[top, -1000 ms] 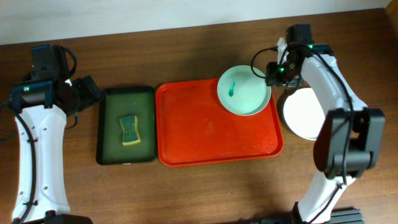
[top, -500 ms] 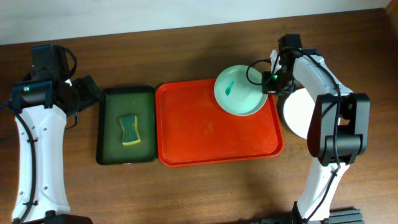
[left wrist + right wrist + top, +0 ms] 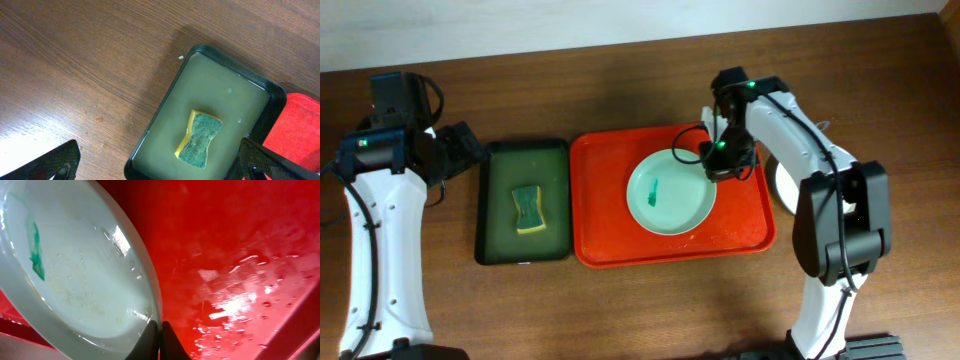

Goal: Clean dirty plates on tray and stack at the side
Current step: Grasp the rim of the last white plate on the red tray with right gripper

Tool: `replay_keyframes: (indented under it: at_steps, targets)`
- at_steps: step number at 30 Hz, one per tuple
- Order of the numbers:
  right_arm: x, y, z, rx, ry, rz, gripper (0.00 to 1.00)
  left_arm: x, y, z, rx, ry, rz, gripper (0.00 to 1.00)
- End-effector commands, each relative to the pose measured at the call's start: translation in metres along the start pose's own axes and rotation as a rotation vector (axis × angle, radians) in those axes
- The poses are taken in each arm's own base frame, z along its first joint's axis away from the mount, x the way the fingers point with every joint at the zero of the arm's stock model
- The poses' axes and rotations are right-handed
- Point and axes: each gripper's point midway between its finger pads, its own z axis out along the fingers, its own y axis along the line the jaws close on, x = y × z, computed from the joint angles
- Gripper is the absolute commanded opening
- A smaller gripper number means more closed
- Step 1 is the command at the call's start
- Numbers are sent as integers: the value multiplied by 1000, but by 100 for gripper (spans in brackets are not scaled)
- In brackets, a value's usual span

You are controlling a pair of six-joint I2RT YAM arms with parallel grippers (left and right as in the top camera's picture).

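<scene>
I've got the right gripper [image 3: 160, 336] clamped tight on the rim of one plate [image 3: 670, 195], pinching its upper-right edge. That plate sits face up inside the tray [image 3: 605, 225], at the centre; it's round, so it has no long axis, but its green smear [image 3: 654, 190] runs roughly top to bottom in the overhead view. The left gripper [image 3: 458, 152] is spread wide and holds nothing, off the left end of the dark green tray [image 3: 495, 235] where the sponge [image 3: 528, 208] lies lengthwise; another plate [image 3: 783, 187] is on the table right of the tray.
</scene>
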Motion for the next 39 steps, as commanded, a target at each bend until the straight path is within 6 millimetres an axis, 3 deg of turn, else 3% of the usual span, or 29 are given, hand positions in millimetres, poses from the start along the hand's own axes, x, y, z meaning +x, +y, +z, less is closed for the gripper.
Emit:
replay_keyframes:
  at_steps: [1, 6, 7, 8, 9, 12, 14, 15, 16, 20, 21, 23, 35, 37, 38, 39]
  targets:
    - [6, 8, -2, 37, 0, 51, 4, -2, 1, -2, 1, -6, -10, 99]
    - [10, 9, 12, 40, 7, 41, 4, -2, 1, -2, 0, -6, -10, 99]
    - [7, 10, 12, 39, -3, 39, 10, -2, 1, -2, 1, -6, -10, 99]
    - [4, 10, 12, 38, -17, 36, 29, -2, 1, -2, 1, -6, -10, 99]
    - [-1, 10, 12, 36, -36, 34, 41, -2, 1, -2, 1, -6, -10, 99]
    - [-10, 8, -16, 33, -58, 51, 55, -2, 1, -2, 1, -6, -10, 99]
    - [-3, 10, -48, 35, -38, 66, 62, -2, 1, -2, 1, -6, -10, 99]
    - [3, 11, -59, 35, -21, 70, 71, -2, 1, -2, 1, -6, -10, 99]
    - [6, 14, -65, 28, -13, 72, 98, -2, 1, -2, 1, -6, -10, 99]
    - [5, 34, -66, -83, -10, 68, 98, -2, 1, -2, 1, -6, -10, 99]
    - [11, 32, -66, -78, 12, 76, 59, -2, 1, -2, 1, -6, -10, 99]
    - [23, 30, -62, -73, 66, 135, 29, -2, 1, -2, 1, -6, -10, 99]
    - [49, 14, 42, -56, 123, 276, 35, -2, 1, -2, 1, -6, -10, 99]
    - [47, 12, 52, -63, 99, 271, 28, -2, 1, -2, 1, -6, -10, 99]
    - [42, 12, 54, -67, 78, 266, 4, -2, 1, -2, 0, -6, -10, 99]
    - [37, 13, 54, -75, 58, 261, 4, -2, 1, -2, 1, -6, -10, 99]
